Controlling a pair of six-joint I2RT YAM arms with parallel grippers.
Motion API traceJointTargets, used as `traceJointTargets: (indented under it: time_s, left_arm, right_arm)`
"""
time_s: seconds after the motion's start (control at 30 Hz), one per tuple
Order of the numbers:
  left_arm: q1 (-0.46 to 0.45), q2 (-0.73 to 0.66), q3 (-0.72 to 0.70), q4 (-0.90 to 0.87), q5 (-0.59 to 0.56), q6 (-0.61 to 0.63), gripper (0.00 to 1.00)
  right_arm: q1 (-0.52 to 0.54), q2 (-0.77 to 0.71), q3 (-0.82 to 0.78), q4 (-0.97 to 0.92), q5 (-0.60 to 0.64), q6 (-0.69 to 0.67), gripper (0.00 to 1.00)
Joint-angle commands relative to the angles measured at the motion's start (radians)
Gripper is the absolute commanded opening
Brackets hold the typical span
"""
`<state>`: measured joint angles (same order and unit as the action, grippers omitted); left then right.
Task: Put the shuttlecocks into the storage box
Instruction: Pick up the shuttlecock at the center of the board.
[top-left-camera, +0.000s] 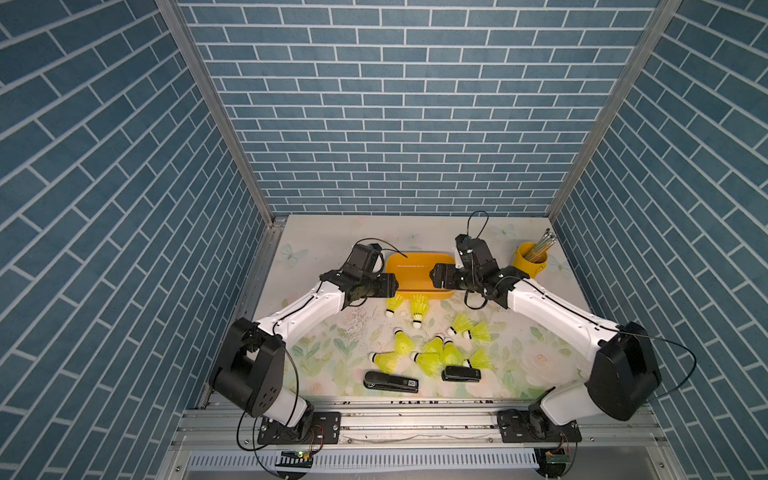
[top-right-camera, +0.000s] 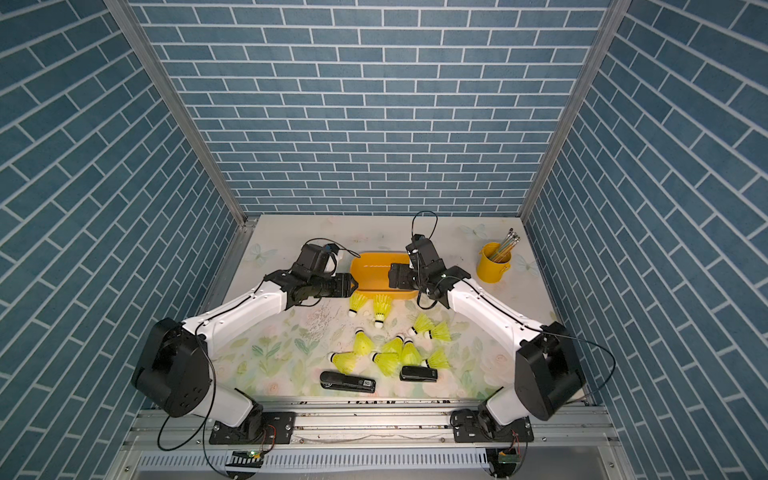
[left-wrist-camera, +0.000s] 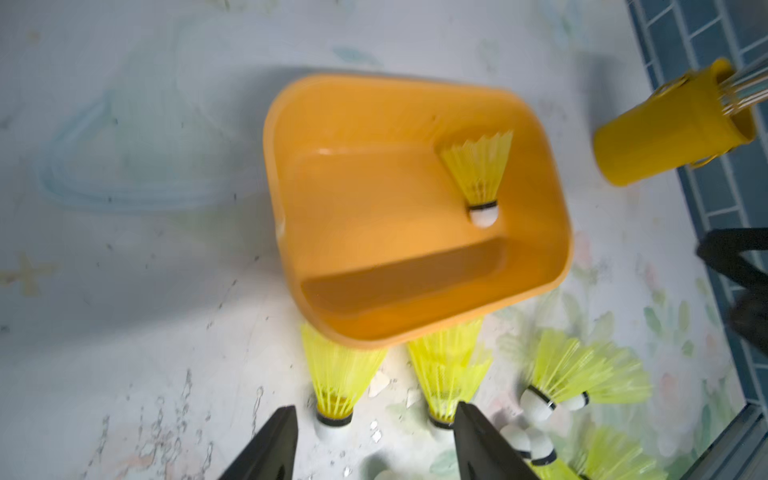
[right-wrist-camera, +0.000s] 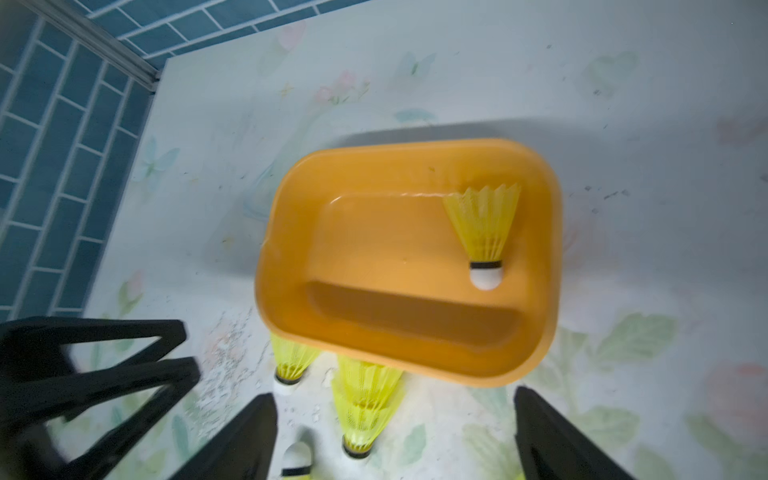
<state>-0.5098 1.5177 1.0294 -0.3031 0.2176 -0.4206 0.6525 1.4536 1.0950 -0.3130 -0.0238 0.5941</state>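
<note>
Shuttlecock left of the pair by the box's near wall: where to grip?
I'd pinch the shuttlecock at its narrow neck by the black band, from straight above. It lies tip toward the robot, flared end at the storage box wall, crowding that end.

Three walls (top-left-camera: 395, 104) papered in blue brick pattern, white joints. Grey metal posts (top-left-camera: 219, 112) at back corners. Tabletop (top-left-camera: 332, 232) pale, floral print, scuffed. Light even.

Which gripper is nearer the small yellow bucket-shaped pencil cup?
Right. The right gripper hangs over the cup-side end of the shallow yellow-orange plastic storage box, apart from the small yellow pencil cup. The left gripper is at the box's opposite end, farther off.
</note>
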Motion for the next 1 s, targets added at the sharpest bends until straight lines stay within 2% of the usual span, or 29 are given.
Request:
traceJointTargets:
  time_s: [0.0,0.23,0.37,0.63,0.97]
  left_arm:
    - [-0.018,-0.027,-0.057,0.000,-0.060,0.033,0.65]
    - [-0.058,-0.018,-0.134,0.053,-0.118,0.043,0.63]
    - [-0.092,0.028,-0.158,0.082,-0.182,0.040,0.57]
    - [-0.129,0.057,-0.216,0.185,-0.202,0.056,0.50]
    - [-0.146,0.100,-0.232,0.216,-0.238,0.073,0.50]
  right_arm:
    - [0.033,-0.085,-0.112,0.108,-0.097,0.066,1.00]
    - [0.085,-0.219,-0.268,0.169,-0.116,0.139,1.00]
    - [0.101,-0.259,-0.321,0.187,-0.114,0.160,1.00]
    - [0.103,-0.257,-0.370,0.210,-0.130,0.194,1.00]
    - [0.104,-0.223,-0.376,0.221,-0.132,0.211,0.99]
